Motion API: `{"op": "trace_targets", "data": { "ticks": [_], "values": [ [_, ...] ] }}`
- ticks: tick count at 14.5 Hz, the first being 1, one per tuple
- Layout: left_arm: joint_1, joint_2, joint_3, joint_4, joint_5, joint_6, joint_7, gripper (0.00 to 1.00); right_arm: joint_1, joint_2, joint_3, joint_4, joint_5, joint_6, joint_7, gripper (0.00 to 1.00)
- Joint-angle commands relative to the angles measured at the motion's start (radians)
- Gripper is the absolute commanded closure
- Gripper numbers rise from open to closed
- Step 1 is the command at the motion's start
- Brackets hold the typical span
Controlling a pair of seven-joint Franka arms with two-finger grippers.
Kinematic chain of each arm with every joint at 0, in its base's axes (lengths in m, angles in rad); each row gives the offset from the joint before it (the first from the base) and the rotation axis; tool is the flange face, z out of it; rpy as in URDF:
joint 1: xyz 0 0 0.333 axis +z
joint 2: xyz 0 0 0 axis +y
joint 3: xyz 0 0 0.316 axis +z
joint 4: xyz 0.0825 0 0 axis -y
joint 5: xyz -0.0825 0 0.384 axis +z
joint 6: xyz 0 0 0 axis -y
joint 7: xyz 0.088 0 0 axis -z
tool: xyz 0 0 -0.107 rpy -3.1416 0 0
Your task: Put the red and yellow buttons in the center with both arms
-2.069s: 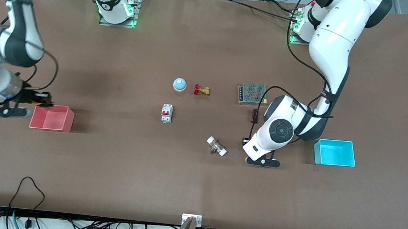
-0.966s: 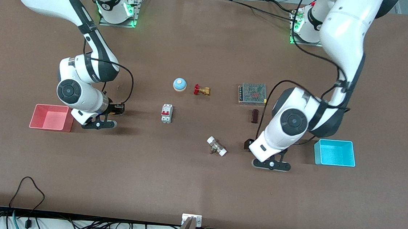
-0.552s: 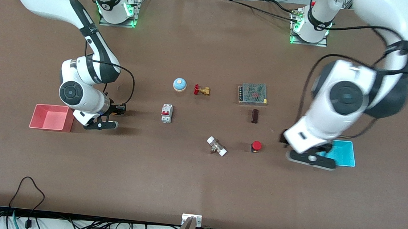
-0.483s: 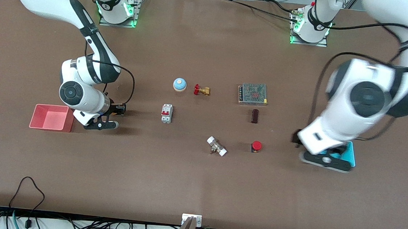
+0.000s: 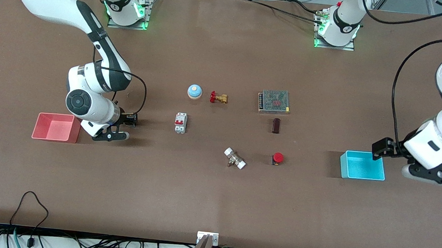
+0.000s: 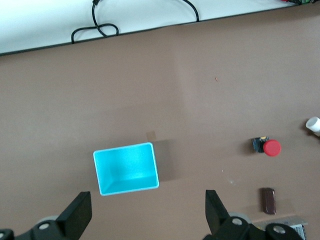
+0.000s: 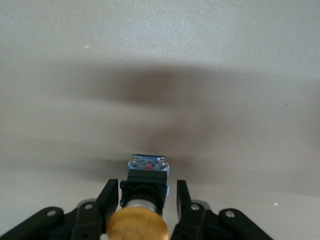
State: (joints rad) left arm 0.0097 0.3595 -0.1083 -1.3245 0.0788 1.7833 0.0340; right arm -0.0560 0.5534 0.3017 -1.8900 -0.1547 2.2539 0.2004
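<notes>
Buttons first: the small red mushroom-cap push-button on its black body (image 5: 277, 158) sits alone on the brown tabletop (image 5: 215, 194), near the middle but toward my left arm's end, just beside the white-capped metal fitting (image 5: 235, 158) and nearer the front camera than the small dark brown block (image 5: 276, 125). My left wrist view picks it up too (image 6: 268, 147), lying free on the bare board.

The orange-yellow mushroom-cap push-button (image 7: 143, 210) is pinched at its black body between the fingers of my right gripper (image 7: 147, 200), low over the table just beside the pink rectangular bin (image 5: 56, 127), toward my right arm's end. In the front view, that gripper (image 5: 126, 119) shows as a black stub under the white wrist.

My left gripper (image 6: 145, 212) hangs over the table's end past the cyan rectangular bin (image 5: 362, 165), its fingers spread wide with nothing between them; the bin shows open and hollow below (image 6: 126, 168).

Farther from the front camera lie a white breaker with red switches (image 5: 180, 122), a blue round bell-shaped piece with a tan knob (image 5: 194, 91), a red-handled brass valve (image 5: 218, 97) and a grey mesh-topped power supply box (image 5: 273, 101).
</notes>
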Motion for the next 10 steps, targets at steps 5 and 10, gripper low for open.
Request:
{"op": "trace_targets", "data": {
  "ticks": [5,10],
  "values": [
    [0.047,-0.309,-0.014,-0.394,-0.048,0.028,0.037,0.00,0.002,-0.059,-0.001,0.017,0.009,0.000,-0.001,0.00],
    [0.044,-0.307,-0.014,-0.364,-0.048,-0.033,0.041,0.00,-0.041,-0.257,-0.054,0.063,0.180,-0.129,-0.032,0.00]
  ]
}}
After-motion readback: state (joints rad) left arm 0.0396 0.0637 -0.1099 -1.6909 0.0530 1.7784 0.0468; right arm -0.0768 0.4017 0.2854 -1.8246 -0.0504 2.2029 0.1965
